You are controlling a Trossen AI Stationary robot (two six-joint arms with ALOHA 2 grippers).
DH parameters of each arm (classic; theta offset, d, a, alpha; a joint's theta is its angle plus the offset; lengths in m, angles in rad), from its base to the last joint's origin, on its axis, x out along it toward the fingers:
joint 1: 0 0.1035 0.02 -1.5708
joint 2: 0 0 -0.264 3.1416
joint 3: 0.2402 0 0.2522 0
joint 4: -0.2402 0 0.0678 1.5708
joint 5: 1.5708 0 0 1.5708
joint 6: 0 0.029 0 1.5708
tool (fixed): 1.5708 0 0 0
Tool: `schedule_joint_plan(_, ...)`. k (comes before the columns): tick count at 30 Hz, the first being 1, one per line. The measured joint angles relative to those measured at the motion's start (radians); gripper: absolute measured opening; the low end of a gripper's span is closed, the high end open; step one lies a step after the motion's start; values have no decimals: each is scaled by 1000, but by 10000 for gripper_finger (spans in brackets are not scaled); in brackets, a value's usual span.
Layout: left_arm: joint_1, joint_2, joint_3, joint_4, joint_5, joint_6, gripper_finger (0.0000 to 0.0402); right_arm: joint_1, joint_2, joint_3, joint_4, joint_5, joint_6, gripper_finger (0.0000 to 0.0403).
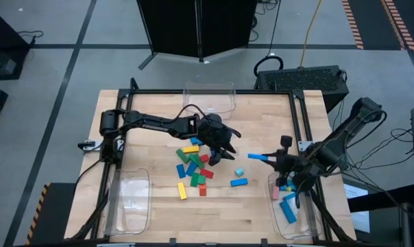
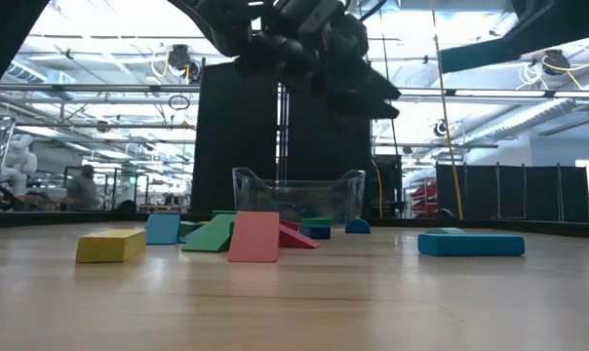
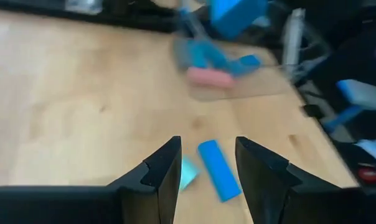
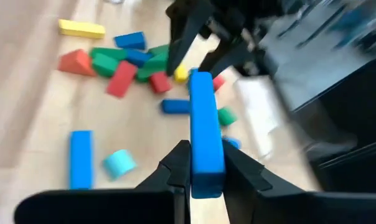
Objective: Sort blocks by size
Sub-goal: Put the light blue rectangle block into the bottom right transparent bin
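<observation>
Several blocks (image 1: 193, 165) in blue, green, red and yellow lie in a loose pile at the table's middle, and they also show in the right wrist view (image 4: 122, 62). A blue block (image 1: 238, 182) and a small cyan one (image 1: 239, 171) lie to the pile's right. My left gripper (image 1: 221, 154) hovers open and empty over the pile's right edge; the left wrist view (image 3: 208, 149) shows the blue block (image 3: 218, 169) and the cyan block (image 3: 188, 174) below its fingers. My right gripper (image 1: 275, 159) is shut on a long blue bar (image 1: 259, 156), right of the pile. My right gripper pinches the long blue bar between its two fingers at the bar's right-hand end (image 4: 205, 165). The fingers come from the table's right, about level, and lie along the bar. The bar sticks out toward the table's left and is lifted clear of the table (image 2: 490, 54).
A clear bin (image 1: 299, 219) at the near right holds blue and pink blocks. Another clear bin (image 1: 128, 202) stands at the near left, and a third (image 1: 209, 96) at the far edge. A black frame (image 1: 299, 110) runs round the table. The two grippers are close together.
</observation>
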Motion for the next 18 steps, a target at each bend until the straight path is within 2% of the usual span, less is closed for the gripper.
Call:
schedule_joint_plan(4,-10,0,0,-47,-99,21,153,0,-78,0,-77,-109,130,49)
schedule_joint_plan(12,-54,0,0,-72,-256,67,153,0,-171,0,-190,-301,287,49)
schedule_joint_plan(18,-76,0,0,-67,-267,95,153,0,-199,0,-217,-502,415,49)
